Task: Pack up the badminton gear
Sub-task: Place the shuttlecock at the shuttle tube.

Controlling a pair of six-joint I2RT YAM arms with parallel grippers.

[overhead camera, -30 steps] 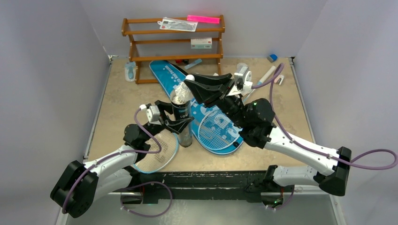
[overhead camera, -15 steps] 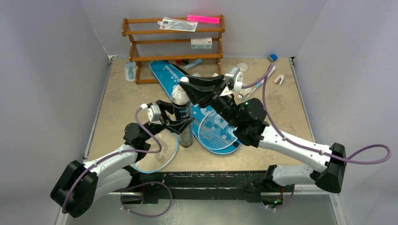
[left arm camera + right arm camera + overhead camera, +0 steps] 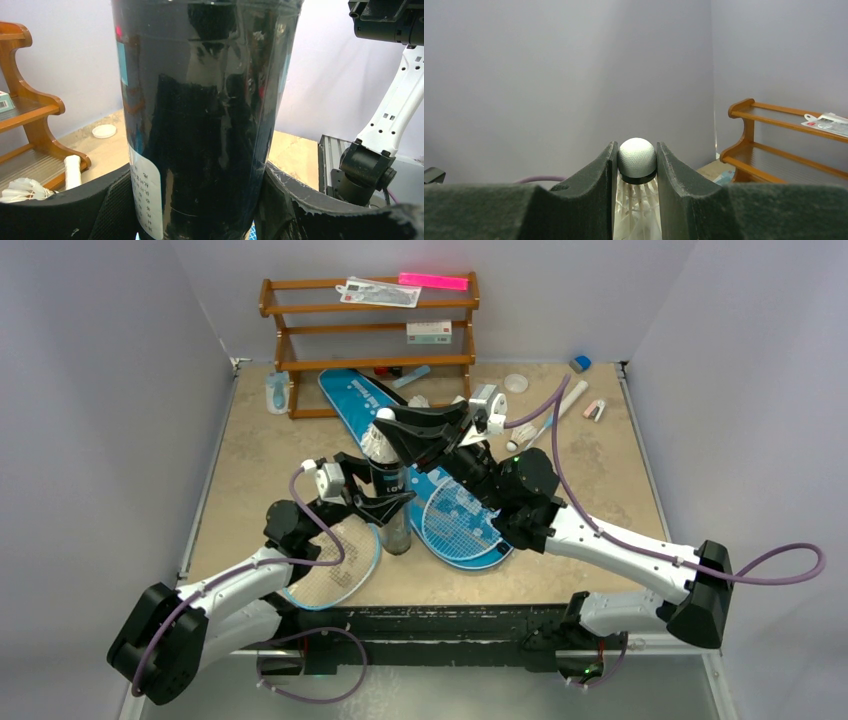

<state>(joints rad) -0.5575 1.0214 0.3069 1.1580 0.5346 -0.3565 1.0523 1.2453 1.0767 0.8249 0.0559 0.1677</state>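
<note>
Tube (image 3: 200, 115) stands clamped upright in my left gripper (image 3: 387, 505) so my right gripper (image 3: 636, 162), pinching a shuttlecock (image 3: 637, 156), can load it.

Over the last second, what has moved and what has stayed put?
The right gripper, shut on a shuttlecock, swung left with its arm and now sits by the top of the black tube. The left gripper kept the tube upright in the same spot. The blue bag and wooden rack did not move.
</note>
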